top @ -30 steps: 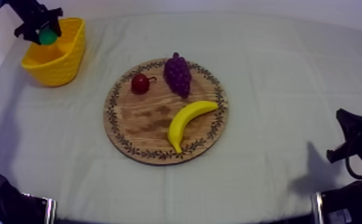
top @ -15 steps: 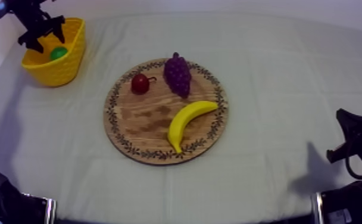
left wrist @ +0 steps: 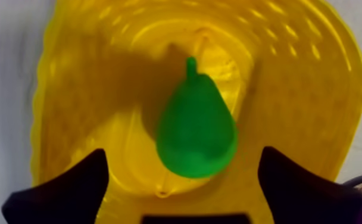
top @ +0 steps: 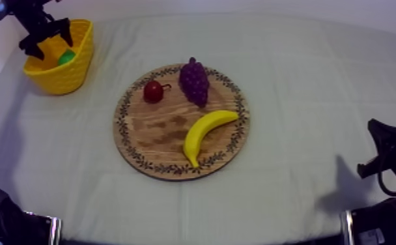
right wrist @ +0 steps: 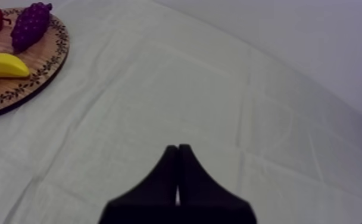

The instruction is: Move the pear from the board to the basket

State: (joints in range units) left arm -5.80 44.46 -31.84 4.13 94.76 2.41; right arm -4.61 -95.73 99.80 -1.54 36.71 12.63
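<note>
The green pear [top: 66,57] lies inside the yellow basket [top: 57,78] at the table's far left. My left gripper [top: 46,40] hovers just above the basket's rim, open and holding nothing. In the left wrist view the pear [left wrist: 196,125] rests on the basket's floor [left wrist: 314,89], stem pointing away, between and beyond the spread fingers [left wrist: 70,190] of my left gripper [left wrist: 183,193]. My right gripper [top: 386,153] sits low at the right edge, away from everything. Its fingers [right wrist: 177,179] lie together as a narrow wedge over bare cloth.
The round wooden board [top: 155,140] lies mid-table with a banana [top: 207,133], a bunch of grapes [top: 194,79] and a small red fruit [top: 153,91] on it. The right wrist view catches the board [right wrist: 34,65] off to one side of the cloth.
A few seconds ago my left gripper held the pear over the basket. It has since let go; the pear dropped into the basket and the fingers spread. The right arm stayed still.
</note>
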